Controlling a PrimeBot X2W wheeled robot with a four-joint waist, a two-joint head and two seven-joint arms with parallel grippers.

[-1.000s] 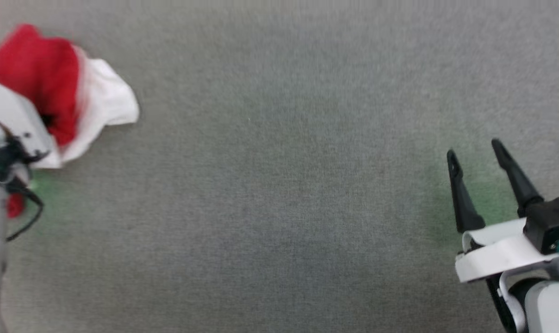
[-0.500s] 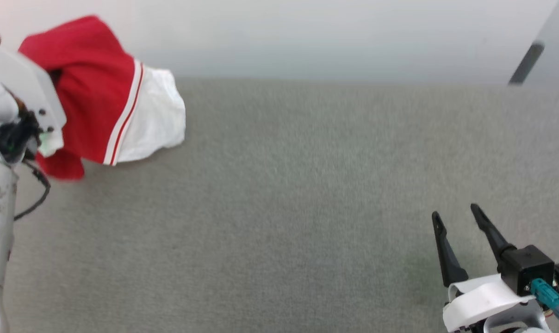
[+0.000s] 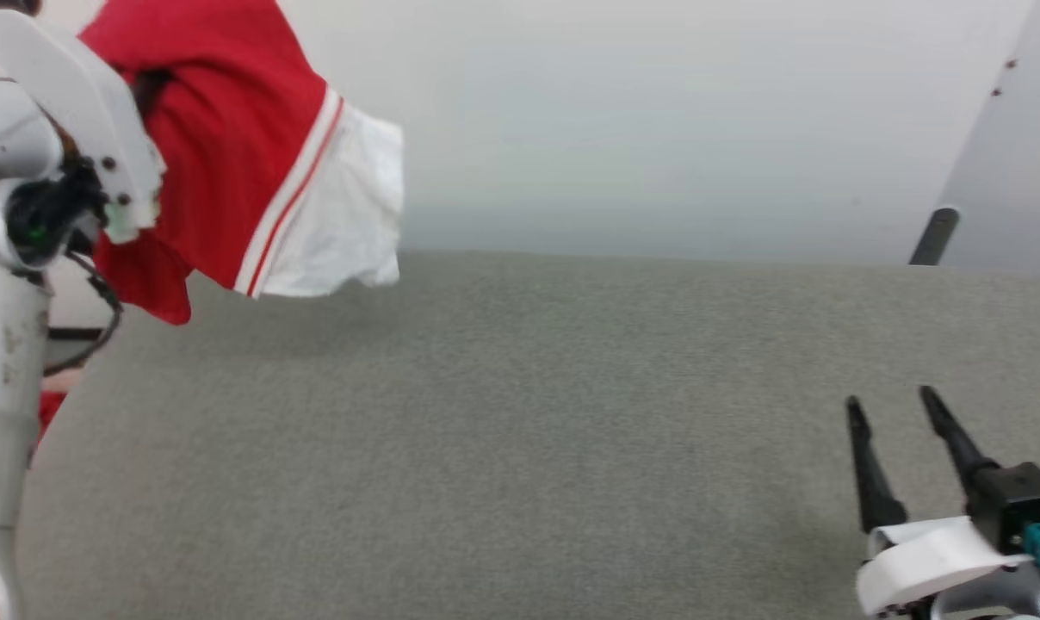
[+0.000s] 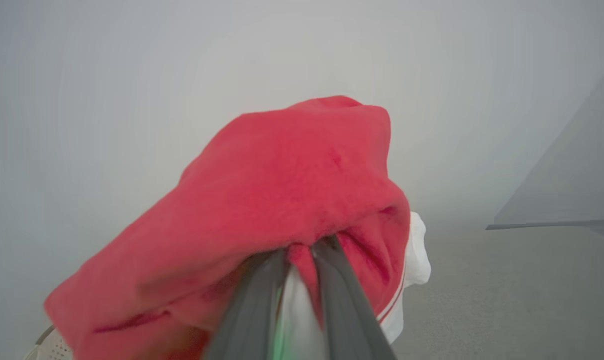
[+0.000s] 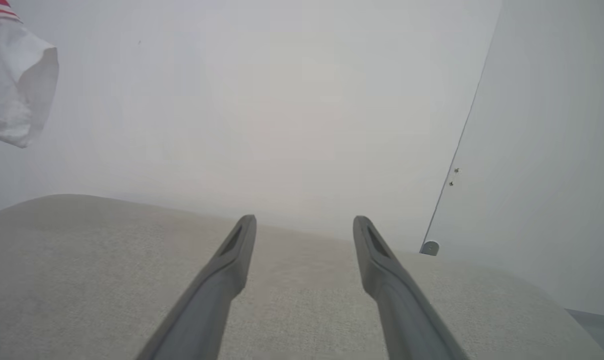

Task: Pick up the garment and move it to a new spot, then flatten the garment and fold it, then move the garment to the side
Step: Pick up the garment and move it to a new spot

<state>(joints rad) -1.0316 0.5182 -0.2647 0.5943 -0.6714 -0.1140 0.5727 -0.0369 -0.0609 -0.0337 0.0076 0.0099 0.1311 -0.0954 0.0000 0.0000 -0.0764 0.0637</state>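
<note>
Garment [image 3: 227, 146]: bunched and hanging from the left gripper [image 4: 302, 247] above the far left of the grey surface [image 3: 520, 448]. A white sleeve with thin red stripes droops on its right side.
Left gripper: fingers nearly together, clamped on a fold of red cloth.
Right gripper [image 3: 888, 400]: fingers spread, nothing between them. It is raised above the surface, well apart from the garment.

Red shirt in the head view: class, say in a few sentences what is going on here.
The left gripper is shut on the red shirt and holds it bunched in the air above the grey surface, one white sleeve hanging free. The right gripper is open and empty, over the surface. The shirt is not yet laid flat or folded.
</note>
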